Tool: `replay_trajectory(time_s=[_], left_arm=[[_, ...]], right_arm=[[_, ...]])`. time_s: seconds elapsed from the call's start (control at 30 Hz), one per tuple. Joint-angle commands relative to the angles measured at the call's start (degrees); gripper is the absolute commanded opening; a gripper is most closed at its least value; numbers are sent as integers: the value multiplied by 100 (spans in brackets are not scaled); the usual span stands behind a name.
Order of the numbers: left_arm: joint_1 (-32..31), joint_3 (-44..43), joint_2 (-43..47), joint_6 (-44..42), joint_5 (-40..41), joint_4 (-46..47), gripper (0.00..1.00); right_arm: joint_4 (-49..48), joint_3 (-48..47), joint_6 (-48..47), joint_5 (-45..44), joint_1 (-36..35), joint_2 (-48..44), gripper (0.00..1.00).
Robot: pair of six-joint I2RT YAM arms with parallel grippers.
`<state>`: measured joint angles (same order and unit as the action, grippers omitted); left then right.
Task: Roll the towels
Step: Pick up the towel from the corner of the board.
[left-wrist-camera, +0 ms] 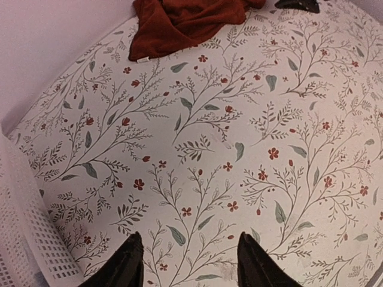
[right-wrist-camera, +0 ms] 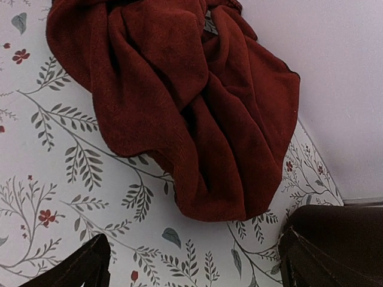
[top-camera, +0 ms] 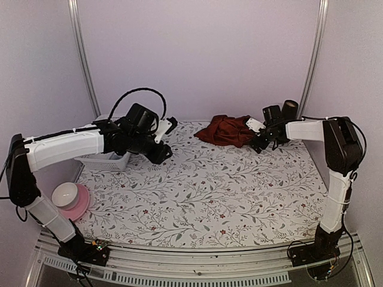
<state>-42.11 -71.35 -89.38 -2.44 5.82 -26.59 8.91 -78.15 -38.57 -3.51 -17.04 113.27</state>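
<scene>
The dark red-maroon towel (top-camera: 224, 130) lies crumpled at the back of the table, right of centre. It also shows in the left wrist view (left-wrist-camera: 185, 24) and the right wrist view (right-wrist-camera: 179, 101). My right gripper (top-camera: 261, 139) is open and empty just right of the towel; in its own view (right-wrist-camera: 197, 263) the fingers straddle bare cloth a little short of the towel's edge. My left gripper (top-camera: 167, 140) is open and empty over the floral table cover, well left of the towel, also seen in the left wrist view (left-wrist-camera: 190, 263). The pastel checked towel is out of view.
A white mesh basket (top-camera: 108, 160) stands at the back left under my left arm, and its wall shows in the left wrist view (left-wrist-camera: 24, 239). A white bowl on a pink plate (top-camera: 69, 200) sits at the left edge. Walls close the back and sides.
</scene>
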Motion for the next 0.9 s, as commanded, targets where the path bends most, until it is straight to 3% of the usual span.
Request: replay_trajectory(time_s=[0.0, 0.13, 0.37, 0.5, 0.53, 0.57, 0.73, 0.87], left_arm=[[-439, 59, -26, -128, 213, -187, 57], [-675, 177, 18, -130, 355, -128, 60], [-747, 503, 257, -207, 141, 320, 70], [-781, 697, 377, -286, 24, 611, 77], [-785, 761, 396, -306, -10, 704, 79], [-790, 810, 403, -316, -37, 772, 82], [-809, 890, 382, -444, -65, 903, 97], [-825, 953, 442, -605, -46, 1047, 97]], right_arm=[[147, -745, -14, -363, 21, 776, 99], [311, -1356, 138, -406, 25, 1331, 94], [502, -1728, 200, -442, 23, 1833, 64], [673, -1738, 159, -152, 25, 1817, 33], [762, -1753, 129, 10, 25, 1781, 15], [855, -1764, 110, 109, 22, 1710, 5], [1700, -1762, -163, 1351, -13, 1043, 3], [2372, -1524, -539, 2200, -135, 297, 2]])
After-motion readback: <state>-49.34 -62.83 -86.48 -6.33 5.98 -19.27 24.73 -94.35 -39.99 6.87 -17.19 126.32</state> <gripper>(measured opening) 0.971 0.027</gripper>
